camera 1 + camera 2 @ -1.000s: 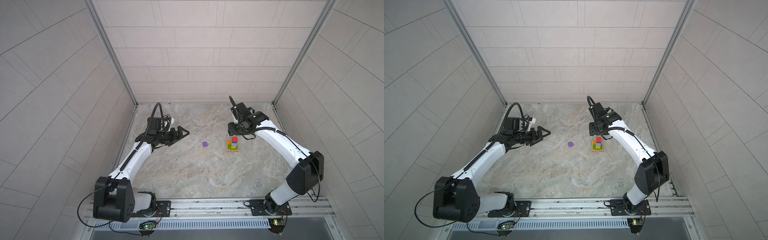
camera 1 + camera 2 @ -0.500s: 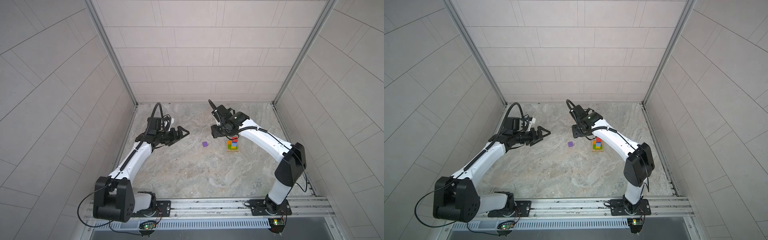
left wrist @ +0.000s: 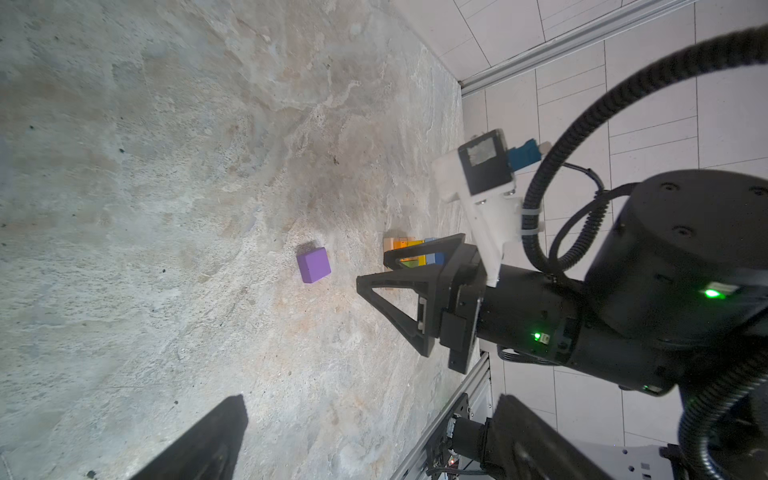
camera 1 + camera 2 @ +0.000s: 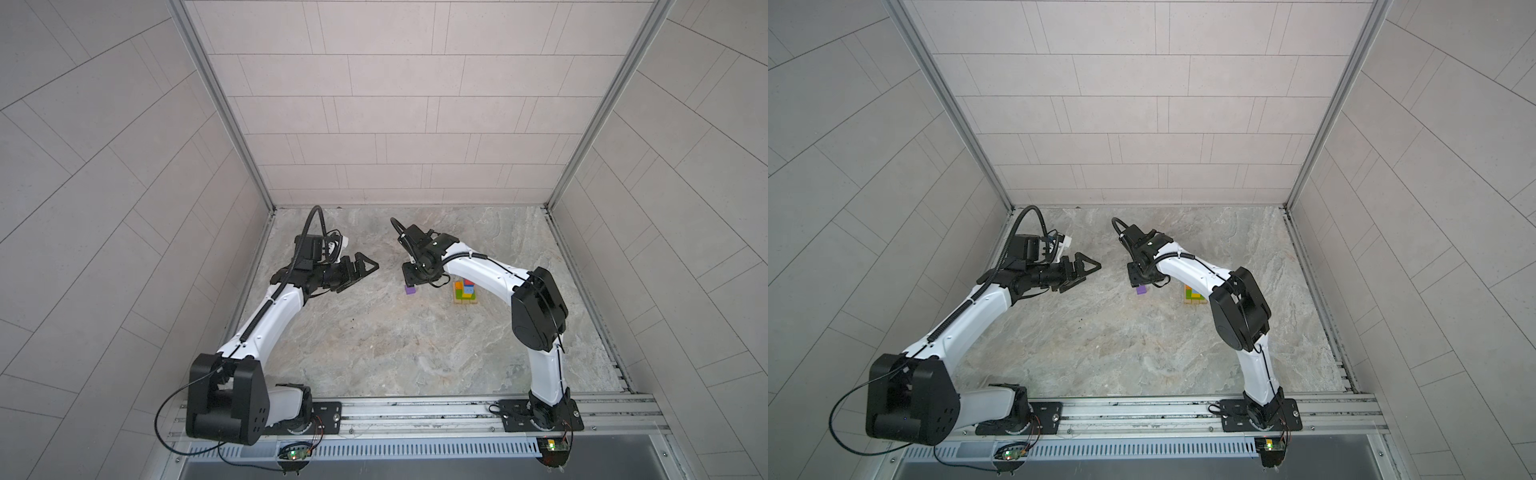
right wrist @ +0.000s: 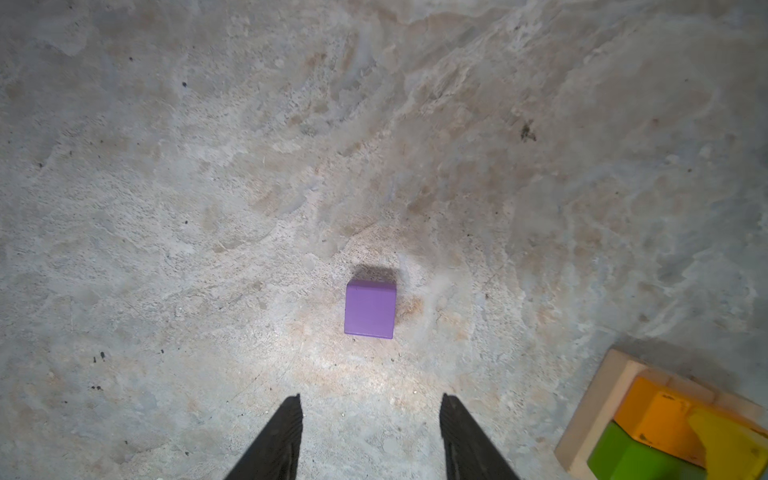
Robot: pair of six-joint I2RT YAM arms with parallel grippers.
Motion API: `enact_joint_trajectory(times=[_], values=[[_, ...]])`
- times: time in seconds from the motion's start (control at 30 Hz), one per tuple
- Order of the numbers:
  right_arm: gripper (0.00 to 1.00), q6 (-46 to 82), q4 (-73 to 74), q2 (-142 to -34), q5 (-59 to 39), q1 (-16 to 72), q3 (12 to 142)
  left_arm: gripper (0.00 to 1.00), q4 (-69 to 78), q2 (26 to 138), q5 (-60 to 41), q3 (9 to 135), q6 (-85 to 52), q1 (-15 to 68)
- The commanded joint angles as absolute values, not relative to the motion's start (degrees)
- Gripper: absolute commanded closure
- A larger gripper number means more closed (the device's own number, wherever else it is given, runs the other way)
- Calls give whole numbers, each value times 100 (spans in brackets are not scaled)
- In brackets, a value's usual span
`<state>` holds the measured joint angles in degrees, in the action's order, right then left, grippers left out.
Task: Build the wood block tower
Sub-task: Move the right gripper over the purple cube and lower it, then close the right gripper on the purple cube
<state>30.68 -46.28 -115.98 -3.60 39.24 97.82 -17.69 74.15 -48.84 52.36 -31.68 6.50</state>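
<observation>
Right gripper poised at the loose purple cube.
I see its jaws spread and empty. The cube sits on the table near the tower. Left gripper gapes wide, empty, well apart.

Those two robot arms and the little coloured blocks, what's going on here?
The robot is building a small block tower on the table. The right gripper hovers open close to a lone purple cube, which lies on the table apart from the tower. The left gripper hangs open off to the side, holding nothing.
</observation>
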Motion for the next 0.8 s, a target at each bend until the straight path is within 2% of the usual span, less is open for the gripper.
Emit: enact_joint_trajectory(times=[0.0, 0.77], values=[[47, 3156, -4540, -11798, -320, 3942, 9908, 0, -1735, 7313, -4939, 5214, -3129, 622], [54, 3121, -4352, -12532, -350, 3903, 9985, 0, -1723, 7271, -4931, 5219, -3131, 626]])
